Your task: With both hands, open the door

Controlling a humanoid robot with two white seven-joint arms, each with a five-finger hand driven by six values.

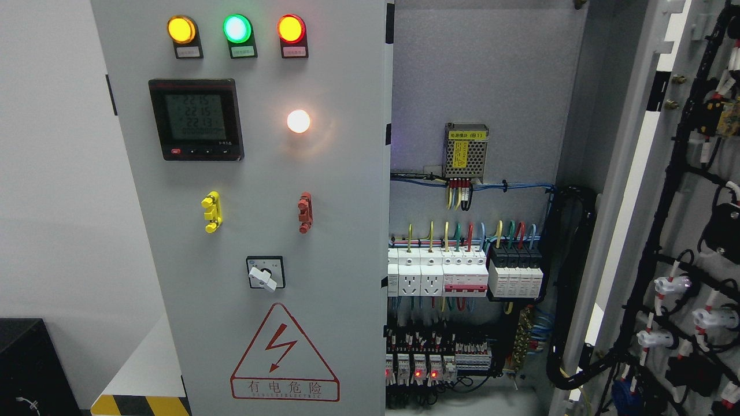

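A grey electrical cabinet fills the head view. Its left door (254, 231) is closed and carries three indicator lamps, a digital meter (195, 119), a lit white lamp, yellow and red switches, a rotary selector (265, 273) and a red warning triangle. Its right door (682, 231) stands swung open at the right, its inner side with black wiring facing me. The open bay (468, 231) shows breakers, sockets and coloured wires. Neither robot hand nor arm shows in this view.
A white wall is at the left. A black box (29, 364) sits at the lower left. A yellow-black striped floor edge (141, 405) lies by the cabinet's base.
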